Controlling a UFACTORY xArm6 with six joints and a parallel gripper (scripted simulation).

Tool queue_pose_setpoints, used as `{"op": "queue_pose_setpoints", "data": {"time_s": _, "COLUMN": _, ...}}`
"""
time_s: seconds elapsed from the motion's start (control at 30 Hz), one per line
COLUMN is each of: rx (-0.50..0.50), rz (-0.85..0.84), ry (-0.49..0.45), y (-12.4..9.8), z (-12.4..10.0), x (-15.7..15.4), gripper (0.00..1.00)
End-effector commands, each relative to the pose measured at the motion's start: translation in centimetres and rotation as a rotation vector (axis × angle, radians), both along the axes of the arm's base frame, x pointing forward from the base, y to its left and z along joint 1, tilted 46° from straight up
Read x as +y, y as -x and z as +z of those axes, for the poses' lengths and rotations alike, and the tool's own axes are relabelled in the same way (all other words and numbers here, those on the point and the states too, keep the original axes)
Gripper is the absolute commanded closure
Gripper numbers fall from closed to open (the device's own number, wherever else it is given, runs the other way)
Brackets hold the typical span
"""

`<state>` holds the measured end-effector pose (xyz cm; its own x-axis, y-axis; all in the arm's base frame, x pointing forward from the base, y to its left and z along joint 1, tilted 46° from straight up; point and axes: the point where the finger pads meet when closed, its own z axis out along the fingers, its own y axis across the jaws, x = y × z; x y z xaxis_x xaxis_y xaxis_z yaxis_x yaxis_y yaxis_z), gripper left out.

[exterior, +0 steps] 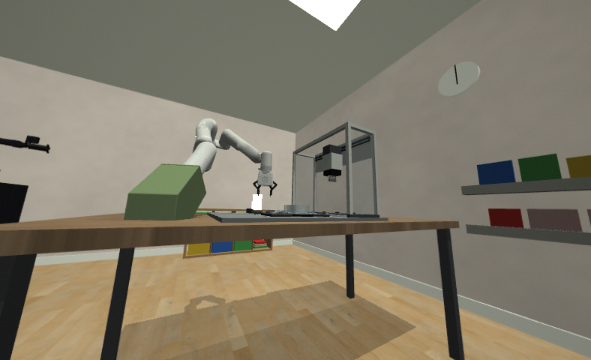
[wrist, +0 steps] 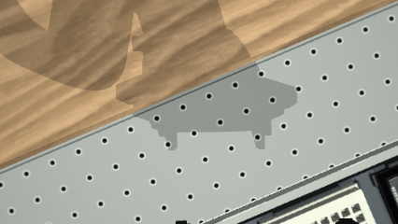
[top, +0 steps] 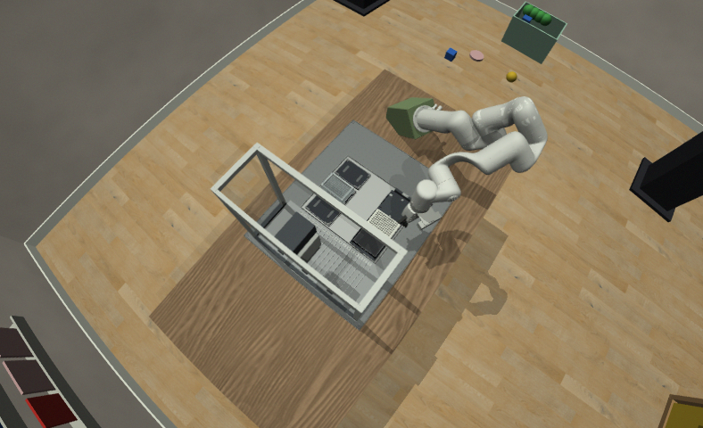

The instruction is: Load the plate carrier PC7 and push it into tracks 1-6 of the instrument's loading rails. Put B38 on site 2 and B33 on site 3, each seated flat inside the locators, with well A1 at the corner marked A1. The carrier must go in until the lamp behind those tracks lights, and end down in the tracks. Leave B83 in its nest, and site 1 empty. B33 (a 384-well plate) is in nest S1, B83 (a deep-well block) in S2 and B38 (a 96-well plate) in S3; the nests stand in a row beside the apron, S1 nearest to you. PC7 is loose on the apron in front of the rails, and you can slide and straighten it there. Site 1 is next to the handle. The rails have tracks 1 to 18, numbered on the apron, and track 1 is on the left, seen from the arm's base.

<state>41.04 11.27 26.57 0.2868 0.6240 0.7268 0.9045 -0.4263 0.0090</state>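
My gripper (top: 405,218) hangs open and empty a little above the grey deck's right edge, also seen from the side in the exterior view (exterior: 264,192). Beside it is a row of three nests: a dark one (top: 395,202), a white plate with a well grid (top: 384,221) and another dark one (top: 368,242). The corner of the white well plate shows at the wrist view's lower right (wrist: 336,212). A pale long slab (top: 368,193) lies on the apron between this row and a second row of plates (top: 338,186). Labels are too small to read.
The white instrument frame (top: 301,222) stands over the rails (top: 339,265), with a dark head (top: 294,233) inside. The wrist view shows the perforated deck (wrist: 210,154) and the wooden table beyond its edge (wrist: 93,56). A small white shape shows in the background behind the gripper.
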Motion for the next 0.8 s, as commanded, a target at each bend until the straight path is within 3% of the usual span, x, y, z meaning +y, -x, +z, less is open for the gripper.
{"op": "queue_pose_setpoints", "data": {"time_s": 0.0, "rx": 0.089, "rz": -0.102, "ry": -0.041, "y": 1.6, "z": -1.1, "x": -0.7, "gripper": 0.18}}
{"op": "queue_pose_setpoints", "data": {"time_s": 0.77, "rx": 0.547, "rz": -0.583, "ry": -0.263, "y": 9.5, "z": -7.5, "x": -3.5, "gripper": 0.18}}
